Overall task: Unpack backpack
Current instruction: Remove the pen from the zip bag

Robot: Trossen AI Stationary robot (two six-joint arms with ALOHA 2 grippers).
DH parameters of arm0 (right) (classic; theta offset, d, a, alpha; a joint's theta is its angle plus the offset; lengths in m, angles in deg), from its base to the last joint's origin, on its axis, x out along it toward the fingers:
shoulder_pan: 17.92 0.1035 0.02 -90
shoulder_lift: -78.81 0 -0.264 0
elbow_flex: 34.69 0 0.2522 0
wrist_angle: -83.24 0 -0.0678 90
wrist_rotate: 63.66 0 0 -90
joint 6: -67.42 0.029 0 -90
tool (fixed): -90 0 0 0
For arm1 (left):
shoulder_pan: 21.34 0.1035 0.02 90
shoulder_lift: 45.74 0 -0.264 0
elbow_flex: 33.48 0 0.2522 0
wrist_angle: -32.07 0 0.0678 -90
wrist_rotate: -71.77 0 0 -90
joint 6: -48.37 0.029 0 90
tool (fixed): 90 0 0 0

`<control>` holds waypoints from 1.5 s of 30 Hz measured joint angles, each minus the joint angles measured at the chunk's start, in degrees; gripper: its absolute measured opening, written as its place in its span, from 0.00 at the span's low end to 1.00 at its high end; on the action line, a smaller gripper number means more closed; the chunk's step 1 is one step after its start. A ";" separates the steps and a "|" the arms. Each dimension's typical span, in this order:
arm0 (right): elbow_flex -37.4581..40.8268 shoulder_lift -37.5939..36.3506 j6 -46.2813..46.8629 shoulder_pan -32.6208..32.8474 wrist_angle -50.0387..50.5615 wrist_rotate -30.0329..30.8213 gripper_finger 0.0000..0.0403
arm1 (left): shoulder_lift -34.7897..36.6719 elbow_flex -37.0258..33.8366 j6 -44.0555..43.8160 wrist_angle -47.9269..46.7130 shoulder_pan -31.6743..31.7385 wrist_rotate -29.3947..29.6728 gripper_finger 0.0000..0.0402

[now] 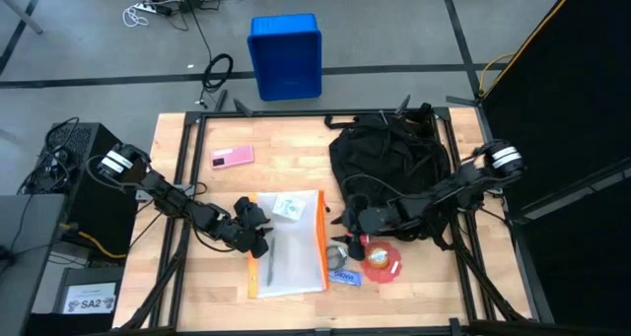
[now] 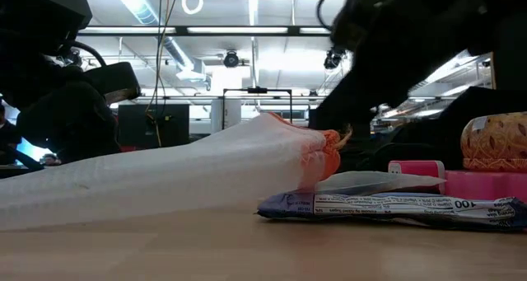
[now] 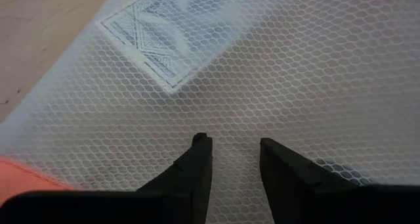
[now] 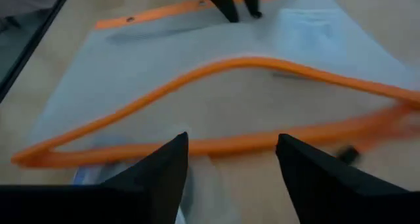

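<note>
Risk is centring on the mesh pouch (image 1: 289,245), which is lying flat mid-surface with its orange zipper edge (image 4: 216,106) gaping toward the right arm. The left hand (image 3: 235,159) is hovering over the pouch's mesh face, fingers parted by a narrow gap and gripping nothing. The right hand (image 4: 231,159) is sitting just off the pouch's open mouth, fingers half open, empty.

Backpack (image 1: 389,164) is resting on the right rear part of the surface (image 1: 197,287), slumped, with the right arm reaching out across its front edge. Whether anything is remaining inside it cannot be told from these views.

Hazards, as judged:
- Mesh is thin and slack; the left hand closing on it is likely to be pinching one layer only, or snagging a fingertip in the weave and dragging the whole pouch.
- The two hands are working close together over one soft item; either advancing further is risking finger-to-finger contact.
- Small items are crowding the right hand: a tape roll (image 1: 337,254), a red round pack (image 1: 383,261) and a blue wrapper (image 1: 346,276) are lying just beside the pouch's zipper edge. A sweep by that hand is liable to be knocking them toward the front edge.
- Straps are trailing near the right arm's links and could be catching as it moves, tugging the backpack.

A pink phone (image 1: 232,157) is lying well apart at the rear left, out of harm.
</note>
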 joint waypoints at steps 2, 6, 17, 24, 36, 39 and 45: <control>-2.87 3.10 -1.12 -1.15 0.05 -1.92 0.50 | 0.00 0.00 0.00 0.00 0.00 0.03 0.25; -8.84 9.74 -3.88 -2.65 0.68 -5.57 0.49 | 0.00 0.02 0.00 0.00 0.00 0.05 0.25; -20.96 19.68 -11.52 -2.79 5.64 -8.91 0.51 | 0.00 0.07 1.89 0.54 0.00 -1.02 0.25; -22.32 19.68 -16.08 -1.24 3.78 -11.62 0.49 | 1.61 2.90 5.25 0.71 -0.04 -3.66 0.25; -22.36 19.68 -17.76 0.12 4.49 -14.22 0.48 | 3.26 14.76 2.24 -17.02 -7.23 -2.28 0.25; -22.36 19.68 -17.82 0.62 4.46 -14.22 0.48 | 3.23 14.78 -1.82 -19.66 -11.20 -0.61 0.25; -22.36 19.68 -19.98 1.62 4.34 -14.22 0.47 | 1.97 14.75 -18.06 -26.83 -19.05 3.86 0.25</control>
